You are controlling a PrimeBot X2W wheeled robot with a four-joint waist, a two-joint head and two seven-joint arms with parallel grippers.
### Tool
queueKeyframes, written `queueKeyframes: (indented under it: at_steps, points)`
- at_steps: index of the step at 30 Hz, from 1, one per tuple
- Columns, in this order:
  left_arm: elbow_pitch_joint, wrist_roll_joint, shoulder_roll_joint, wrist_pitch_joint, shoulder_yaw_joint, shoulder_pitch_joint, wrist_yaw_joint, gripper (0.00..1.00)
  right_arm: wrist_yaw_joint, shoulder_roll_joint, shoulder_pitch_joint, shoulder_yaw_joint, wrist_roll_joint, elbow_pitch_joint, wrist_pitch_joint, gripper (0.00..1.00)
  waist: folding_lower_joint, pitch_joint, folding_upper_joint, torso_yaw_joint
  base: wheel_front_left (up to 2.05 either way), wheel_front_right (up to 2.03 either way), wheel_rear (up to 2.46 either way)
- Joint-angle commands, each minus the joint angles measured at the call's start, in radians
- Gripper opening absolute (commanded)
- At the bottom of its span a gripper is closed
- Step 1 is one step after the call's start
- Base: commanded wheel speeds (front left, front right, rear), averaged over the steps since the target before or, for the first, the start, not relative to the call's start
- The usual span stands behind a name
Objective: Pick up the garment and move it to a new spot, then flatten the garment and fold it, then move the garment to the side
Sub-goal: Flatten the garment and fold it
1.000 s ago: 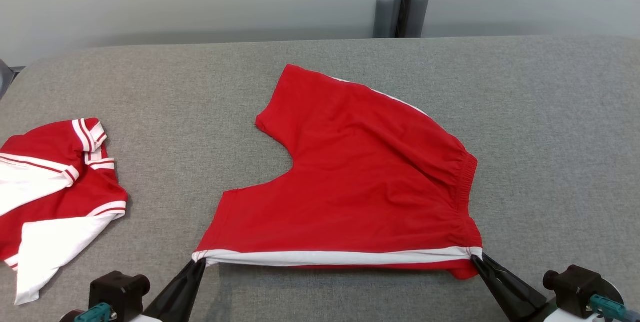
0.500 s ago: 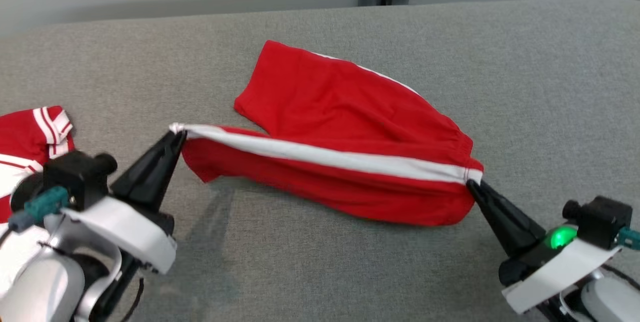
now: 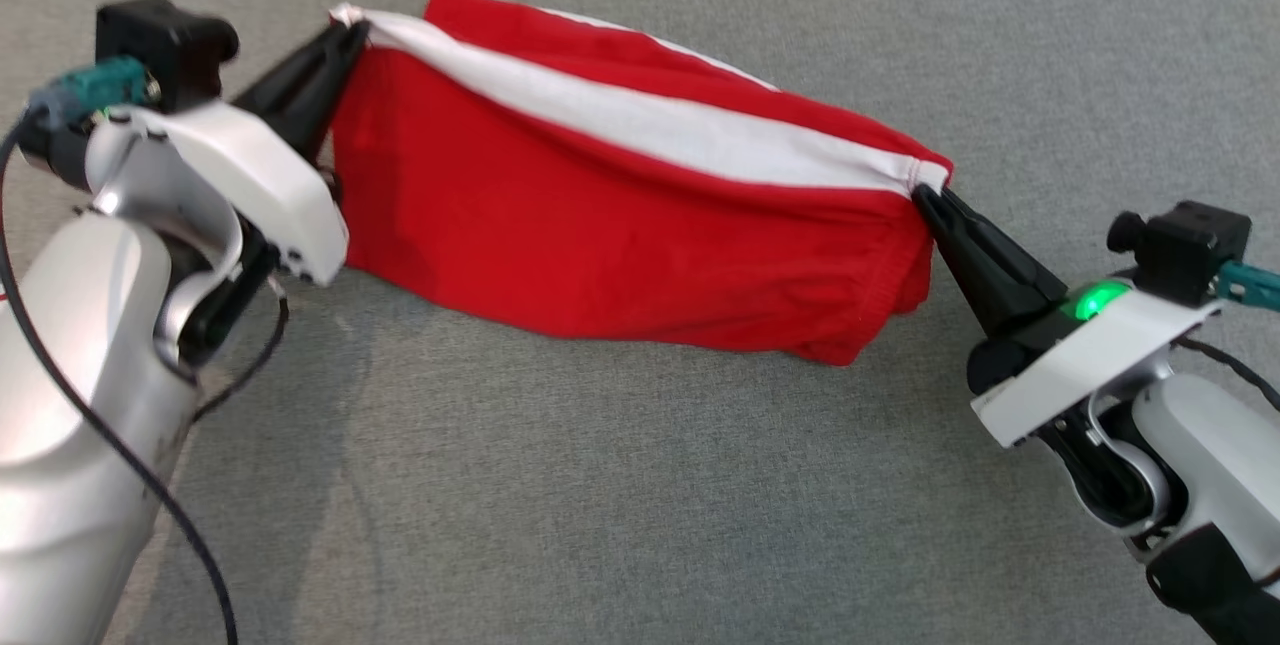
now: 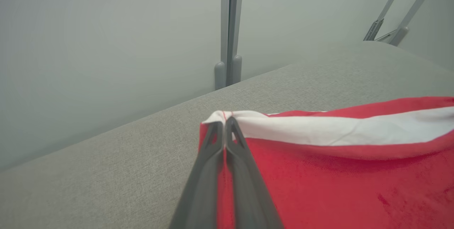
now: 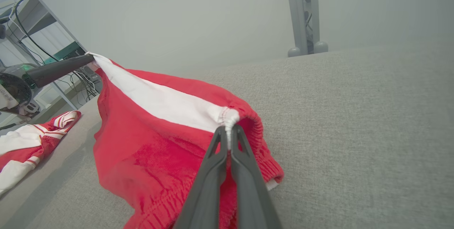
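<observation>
Garment [image 3: 620, 235] of red cloth (a pair of shorts, by the elastic waistband [image 5: 260, 133] and the short leg) hung stretched between the two grippers over the grey padded table [image 3: 600, 485]. Its white stripe [image 3: 690, 135] ran taut along the top edge from one gripper to the other. The red cloth sagged below the stripe, and its lowest folds met the table surface. A further part of the garment showed just behind the stripe, on the far side.

The left gripper [image 3: 345, 35] stood at the upper left of the head view. Its two dark fingers were pressed together on the white corner at the leg end of the stripe. In the left wrist view the tips pinched that corner with no gap between them.

The right gripper [image 3: 925, 193] reached in from the lower right, likewise clamped tight. It nipped the end of the stripe where it met the gathered waistband.

In the right wrist view a crumpled red-and-white top [image 5: 32, 136] lay on the table, well apart from the shorts. A grey post [image 5: 303, 12] rose behind the table's far edge.
</observation>
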Motion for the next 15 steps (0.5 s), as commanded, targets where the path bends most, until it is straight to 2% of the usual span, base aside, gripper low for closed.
queueKeyframes:
  at_steps: [1,11,12,13,14,15]
  points:
    - [0.049,0.008,-0.006,-0.022,-0.011,-0.053,-0.009,0.00,0.000,0.007,-0.032,0.013,0.013,0.018,-0.014,0.00,0.0000,0.031,0.0000,-0.020,0.00,0.00,0.00]
    - [0.356,-0.040,-0.066,-0.134,-0.110,-0.253,-0.018,0.00,0.000,0.041,-0.148,0.102,0.081,0.113,-0.054,0.00,0.0000,0.078,0.0000,-0.052,0.00,0.00,0.00]
    - [0.383,-0.054,-0.068,-0.147,-0.107,-0.265,-0.018,0.32,0.001,0.046,-0.153,0.110,0.090,0.113,-0.056,0.11,0.0000,0.080,0.0000,-0.055,0.00,0.00,0.00]
    - [0.413,-0.061,-0.070,-0.156,-0.109,-0.274,-0.018,1.00,0.000,0.049,-0.159,0.113,0.094,0.116,-0.057,0.43,0.0000,0.081,0.0000,-0.057,0.00,0.00,0.00]
    - [0.431,-0.068,-0.075,-0.171,-0.113,-0.283,-0.019,1.00,0.000,0.050,-0.164,0.114,0.097,0.119,-0.059,0.91,0.0000,0.081,0.0000,-0.059,0.00,0.00,0.00]
    - [0.449,-0.075,-0.080,-0.185,-0.117,-0.289,-0.019,1.00,0.000,0.051,-0.164,0.114,0.099,0.122,-0.061,1.00,0.0000,0.081,0.0000,-0.060,0.00,0.00,0.00]
